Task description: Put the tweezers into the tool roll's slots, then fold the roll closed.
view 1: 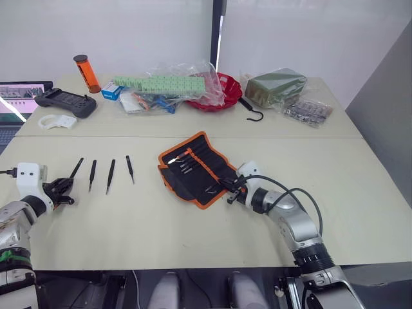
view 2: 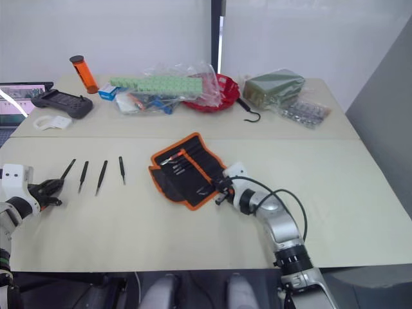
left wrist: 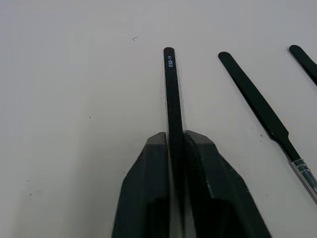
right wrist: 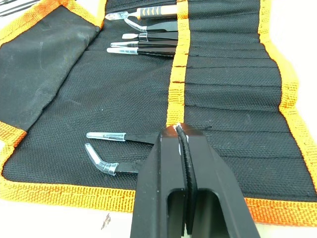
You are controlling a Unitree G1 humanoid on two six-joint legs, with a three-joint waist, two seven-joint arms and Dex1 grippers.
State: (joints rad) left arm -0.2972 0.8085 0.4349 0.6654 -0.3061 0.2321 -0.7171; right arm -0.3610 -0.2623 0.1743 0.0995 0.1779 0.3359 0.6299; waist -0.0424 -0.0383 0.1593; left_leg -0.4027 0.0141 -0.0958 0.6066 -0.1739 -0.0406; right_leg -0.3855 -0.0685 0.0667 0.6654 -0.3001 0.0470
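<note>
Nearest, on the left, the left gripper (left wrist: 176, 141) pinches one of the tweezers (left wrist: 170, 89), its long axis running near-to-far. Rightward, the right gripper (right wrist: 179, 130), fingers pressed together, rests on the open tool roll (view 1: 196, 168) lying diagonally at table centre.

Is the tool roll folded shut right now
No, the tool roll lies open on the table, its slots showing.

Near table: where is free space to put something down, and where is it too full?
Bare patches: between the tweezers row and the tool roll, and from the right gripper to the table's right edge. The back table is crowded around the red bowl and plastic bags.
</note>
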